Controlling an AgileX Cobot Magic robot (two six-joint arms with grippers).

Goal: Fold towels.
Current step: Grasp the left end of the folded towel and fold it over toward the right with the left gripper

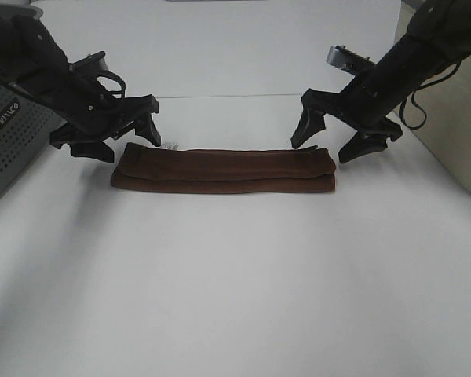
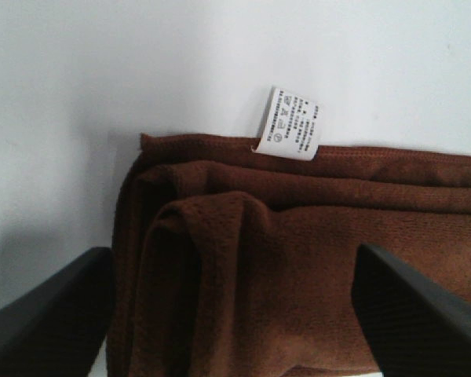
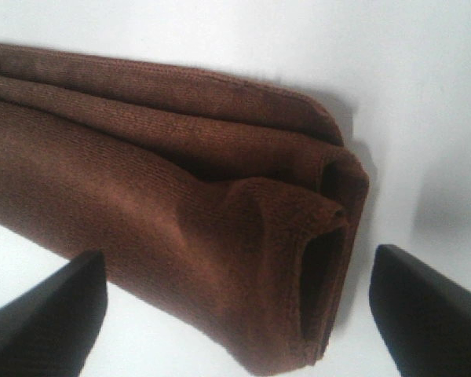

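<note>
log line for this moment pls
towel: folded long strip on table | left gripper: open at its left end | right gripper: open at its right end | tag: near left end

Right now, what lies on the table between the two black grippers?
The folded dark reddish-brown terry towel, lying lengthwise from the black left gripper to the black right gripper. The exterior high view shows nothing else on that stretch.

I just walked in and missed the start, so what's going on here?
A two-armed robot is folding a brown towel on a white table. The towel lies folded into a long narrow strip. The left gripper hovers over its tagged end and the right gripper over the other end, both open, neither holding it.
</note>
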